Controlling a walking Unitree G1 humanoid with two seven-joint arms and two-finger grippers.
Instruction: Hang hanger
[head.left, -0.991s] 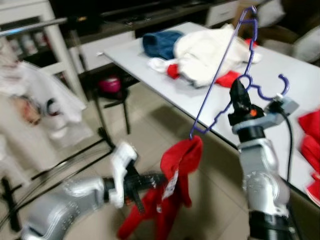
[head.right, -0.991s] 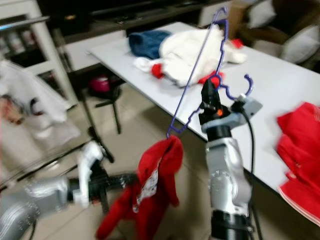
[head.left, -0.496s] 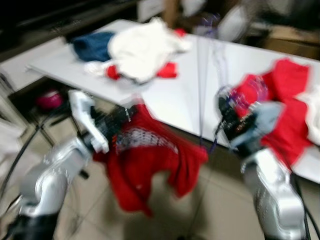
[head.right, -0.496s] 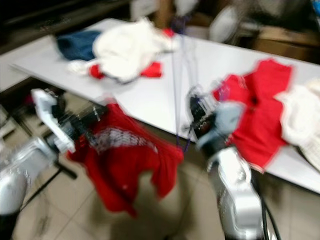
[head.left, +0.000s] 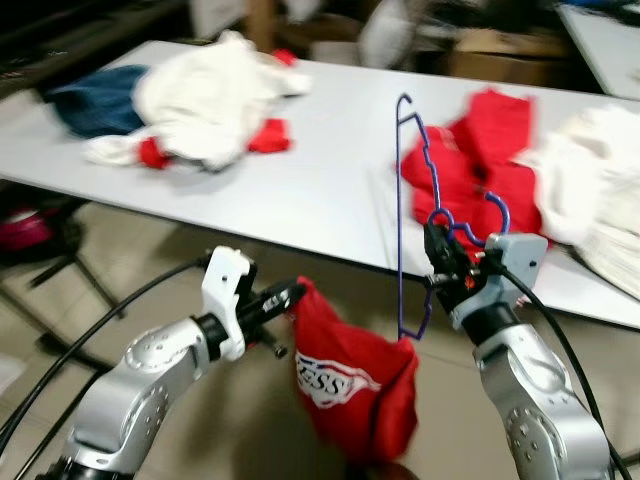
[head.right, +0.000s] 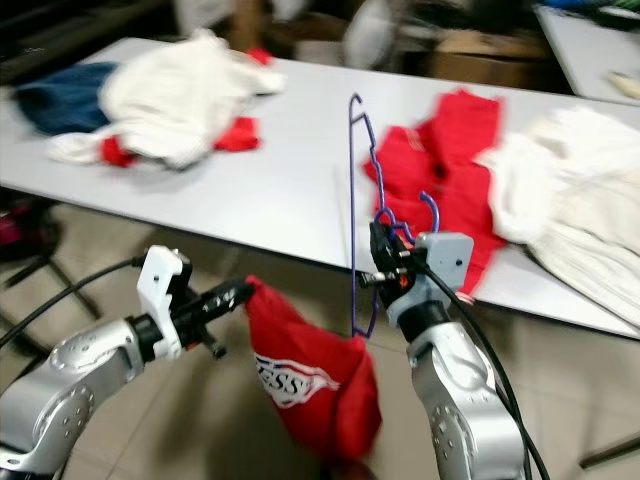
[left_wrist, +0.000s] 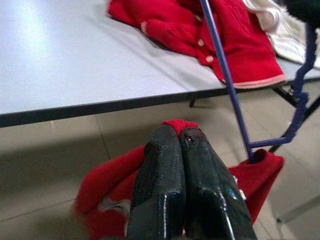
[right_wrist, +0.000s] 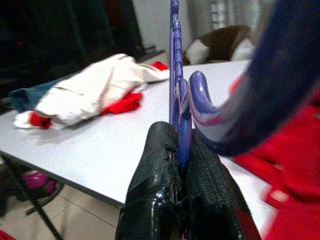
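Starting at the robot's left, the left gripper (head.left: 285, 297) is reaching forward from a bent silver arm, low in front of the white table (head.left: 300, 190), and its two black fingers (left_wrist: 172, 195) are pressed together on a fold of the red garment (head.left: 355, 385). That garment is sagging below the table edge between the two arms, one corner pinched in the left gripper and the far corner snagged on the lower end of the purple hanger (head.left: 405, 215). It looks soft and light, so it will likely drape and slide rather than keep any shape, and a pinch on a bunched fold or the collar should serve best. The hanger is standing nearly on end in front of the table, its hook curling beside the right wrist. It appears thin, stiff and light, probably slick plastic that could twist in a narrow grip, so the neck under the hook seems the sound place to hold. Further right, the right gripper (head.left: 437, 255) is pointing forward on a raised forearm, jaws clamped on the hanger's neck.
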